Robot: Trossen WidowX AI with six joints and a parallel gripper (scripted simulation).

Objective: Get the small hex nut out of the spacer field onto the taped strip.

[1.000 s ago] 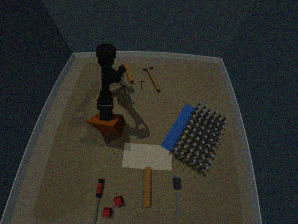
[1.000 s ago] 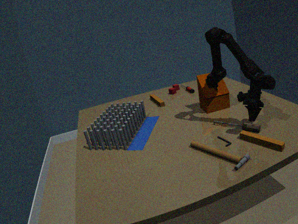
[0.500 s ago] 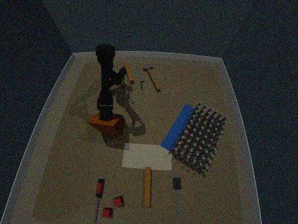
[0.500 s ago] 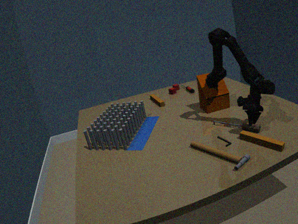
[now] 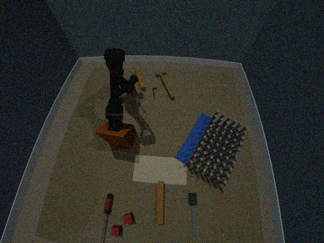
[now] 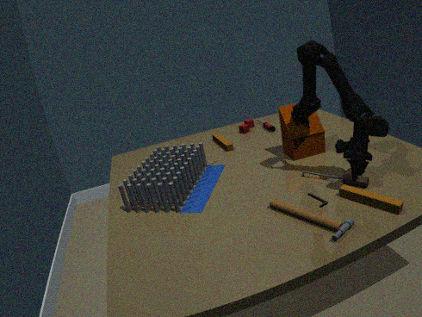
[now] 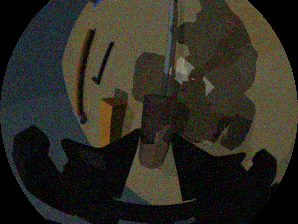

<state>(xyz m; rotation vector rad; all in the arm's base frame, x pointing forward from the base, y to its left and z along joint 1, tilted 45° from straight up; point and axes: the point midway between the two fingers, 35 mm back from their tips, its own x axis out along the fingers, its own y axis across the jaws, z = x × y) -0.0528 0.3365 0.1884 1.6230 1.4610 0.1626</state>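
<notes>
- Toward ten o'clock of the desk (image 5: 76, 185) (image 6: 194, 258) (image 7: 272, 95), seen from the top view, rises on an orange block (image 5: 130, 143) (image 6: 307, 146) and bends downward as a black arm (image 5: 116, 89) (image 6: 309, 82).
- At eleven o'clock, points the claw (image 5: 136, 94) (image 6: 356, 175) (image 7: 156, 133) down at the hooked tool (image 5: 143, 107) (image 6: 323, 175) (image 7: 169, 50), fingers partway apart on either side of its dark handle; cannot tell whether clamped on it or merely around it.
- Toward three o'clock, stands upright in close rows: the metal spacers (image 5: 218, 148) (image 6: 164, 181).
- Just beside them, on the side facing the arm, lies flat as a blue taped strip (image 5: 193, 138) (image 6: 203, 189).
- Among the spacers, cannot make out the hex nut; cannot confirm its place. On the blue strip, shows no visible nut either.
- Between eleven and twelve o'clock, lie apart: a yellow bar (image 5: 140, 79) (image 6: 371, 199) (image 7: 104, 120), a small bent key (image 5: 153, 92) (image 6: 318, 199) (image 7: 104, 62) and a hammer (image 5: 166, 87) (image 6: 303, 215) (image 7: 85, 75).
- Near six o'clock, lies a pale sheet (image 5: 160, 170), with a second yellow bar (image 5: 161, 203) (image 6: 222, 142) beyond.
- Toward seven o'clock, rest a red-and-black screwdriver (image 5: 108, 203) (image 6: 269, 127) and two red cubes (image 5: 128, 218) (image 6: 244, 128).
- Toward five o'clock, lies a dark-ended tool (image 5: 192, 199) with a thin shaft.
</notes>
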